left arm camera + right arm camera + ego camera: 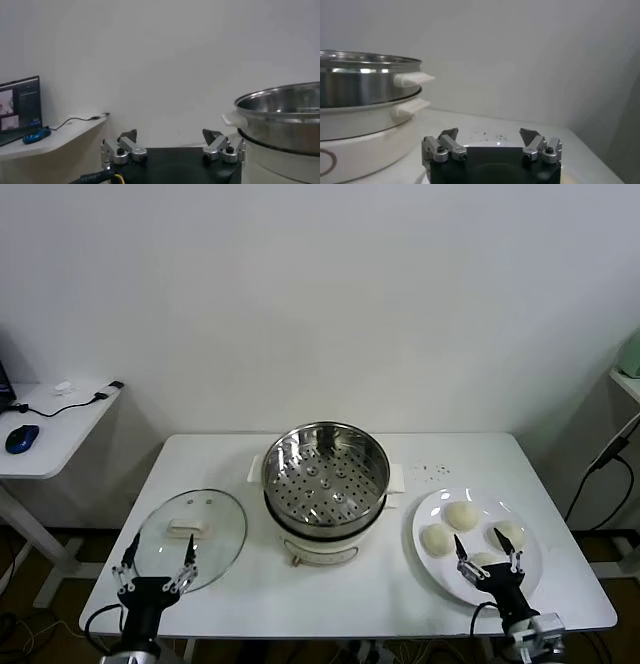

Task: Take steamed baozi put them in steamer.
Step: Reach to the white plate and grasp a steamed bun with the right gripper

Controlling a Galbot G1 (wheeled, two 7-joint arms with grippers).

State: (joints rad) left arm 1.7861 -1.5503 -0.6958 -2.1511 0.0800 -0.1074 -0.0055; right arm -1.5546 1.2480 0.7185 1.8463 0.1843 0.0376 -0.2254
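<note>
The steamer (pixel 325 474), a shiny steel pot with a perforated tray on a cream base, stands at the table's middle; its pot wall (pixel 282 117) shows in the left wrist view and its side (pixel 365 100) in the right wrist view. Several cream-white steamed baozi (pixel 461 514) lie on a white plate (pixel 527 572) at the right. My right gripper (pixel 489 551) hovers open over the plate's near part, nothing between its fingers. Raised at the table's front left, my left gripper (pixel 159 556) is open by the near edge of the glass lid (pixel 190 540).
A side desk (pixel 45 434) with a blue mouse (pixel 21 438) and cables stands to the left; a laptop screen (pixel 20 107) shows there in the left wrist view. Small dark specks (pixel 430 471) dot the table behind the plate. A cable (pixel 605 464) hangs at right.
</note>
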